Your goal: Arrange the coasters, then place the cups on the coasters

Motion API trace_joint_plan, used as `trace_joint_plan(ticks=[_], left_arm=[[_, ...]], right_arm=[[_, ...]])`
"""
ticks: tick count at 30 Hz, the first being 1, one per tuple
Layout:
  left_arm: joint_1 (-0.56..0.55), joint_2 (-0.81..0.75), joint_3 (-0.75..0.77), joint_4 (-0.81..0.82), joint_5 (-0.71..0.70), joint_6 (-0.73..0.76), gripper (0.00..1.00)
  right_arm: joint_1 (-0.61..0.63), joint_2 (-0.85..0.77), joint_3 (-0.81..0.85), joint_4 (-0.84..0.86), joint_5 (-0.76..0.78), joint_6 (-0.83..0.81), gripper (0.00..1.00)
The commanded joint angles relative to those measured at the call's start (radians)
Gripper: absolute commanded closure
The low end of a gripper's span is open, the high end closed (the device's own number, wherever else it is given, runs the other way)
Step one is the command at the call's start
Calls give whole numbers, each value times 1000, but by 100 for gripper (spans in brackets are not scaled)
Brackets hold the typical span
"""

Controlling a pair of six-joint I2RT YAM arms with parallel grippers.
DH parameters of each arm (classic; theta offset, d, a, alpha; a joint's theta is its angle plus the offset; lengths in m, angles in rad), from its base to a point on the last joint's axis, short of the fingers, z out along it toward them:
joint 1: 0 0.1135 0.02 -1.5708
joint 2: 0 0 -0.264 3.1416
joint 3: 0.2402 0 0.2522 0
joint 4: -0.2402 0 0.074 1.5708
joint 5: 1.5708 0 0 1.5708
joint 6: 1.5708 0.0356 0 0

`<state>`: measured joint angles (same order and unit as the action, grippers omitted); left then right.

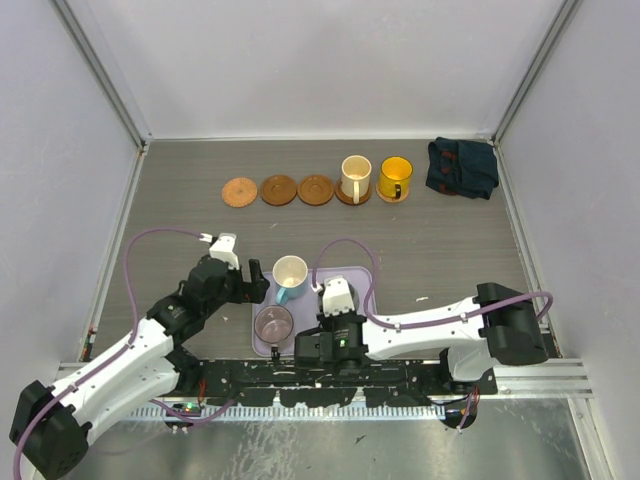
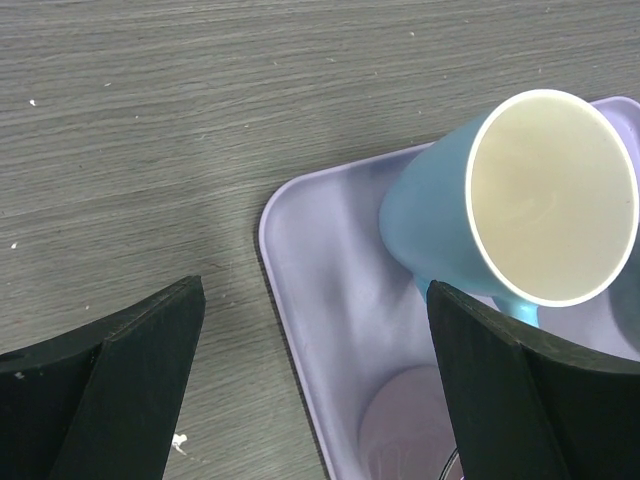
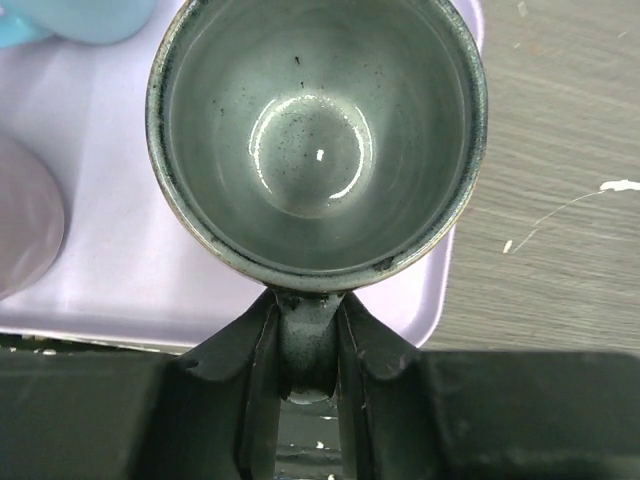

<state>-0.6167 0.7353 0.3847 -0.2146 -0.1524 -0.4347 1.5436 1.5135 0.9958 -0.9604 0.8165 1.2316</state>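
Observation:
Three bare coasters (image 1: 278, 190) lie in a row at the back. To their right, a cream cup (image 1: 355, 178) and a yellow cup (image 1: 395, 177) each stand on a coaster. My right gripper (image 3: 308, 345) is shut on the handle of the grey-green cup (image 3: 316, 140), over the right part of the lavender tray (image 3: 120, 270). In the top view the right gripper (image 1: 336, 305) hides that cup. My left gripper (image 2: 315, 385) is open over the tray's left edge (image 2: 300, 300), near the light blue cup (image 2: 440, 220) and the mauve cup (image 2: 410, 430). From above, the left gripper (image 1: 258, 283) sits left of the blue cup (image 1: 290, 277).
A dark blue cloth (image 1: 462, 167) lies at the back right corner. The mauve cup (image 1: 273, 323) stands in the tray's near left part. Grey walls close the table on three sides, and a rail with both arm bases runs along the near edge.

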Motion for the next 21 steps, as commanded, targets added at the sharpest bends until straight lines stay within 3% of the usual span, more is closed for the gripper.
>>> trace_joint_plan(ticks=[1, 4, 11, 14, 21], left_arm=[[3, 10, 23, 53, -15, -3, 6], [3, 23, 29, 56, -16, 1, 6], [3, 42, 39, 58, -39, 12, 6], [3, 44, 43, 54, -48, 15, 6], [5, 41, 62, 36, -95, 31, 5]], right_arm=[[-38, -40, 109, -104, 225, 20, 99], [-105, -73, 132, -49, 258, -93, 99], [-358, -149, 141, 353, 150, -582, 99], [-453, -108, 201, 471, 75, -722, 99], [-636, 92, 445, 565, -108, -924, 99]])
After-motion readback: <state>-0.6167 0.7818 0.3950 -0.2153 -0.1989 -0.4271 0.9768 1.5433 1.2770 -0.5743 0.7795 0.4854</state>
